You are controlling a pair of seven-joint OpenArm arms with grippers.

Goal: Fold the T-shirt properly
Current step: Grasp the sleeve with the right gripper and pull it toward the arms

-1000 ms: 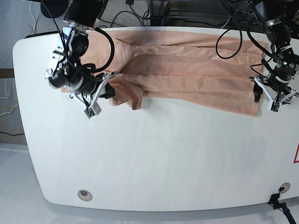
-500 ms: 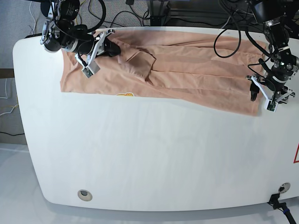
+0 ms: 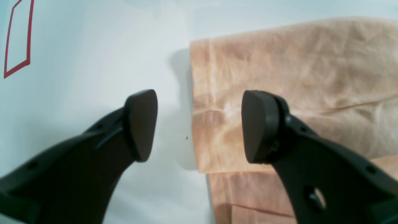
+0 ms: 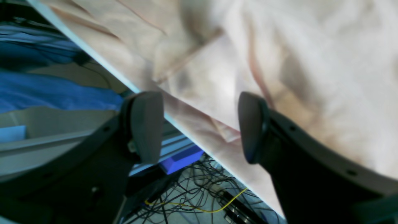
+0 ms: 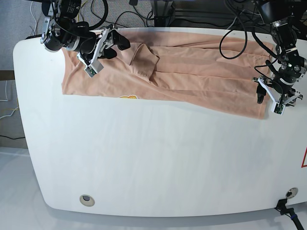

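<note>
**Soft shirt, grip the hems**

On the white table (image 5: 144, 163) the peach T-shirt (image 5: 192, 76) lies spread along the far edge, limp, light and creased. Our left gripper (image 3: 199, 127) and right gripper (image 4: 200, 127) both stand with fingers wide, holding nothing. We judge hems and corners the best holds.

You get bright, even overhead light in the base view, with the white desk (image 5: 158, 158) close to glaring and only soft shadows beneath the arms. Your left wrist view is sharp on the T-shirt (image 3: 295, 77) weave, with a faint shadow along its edge, while the near end effector (image 3: 199, 127) looks soft. Your right wrist view is smeared up close, its fabric washed out to near white.
</note>
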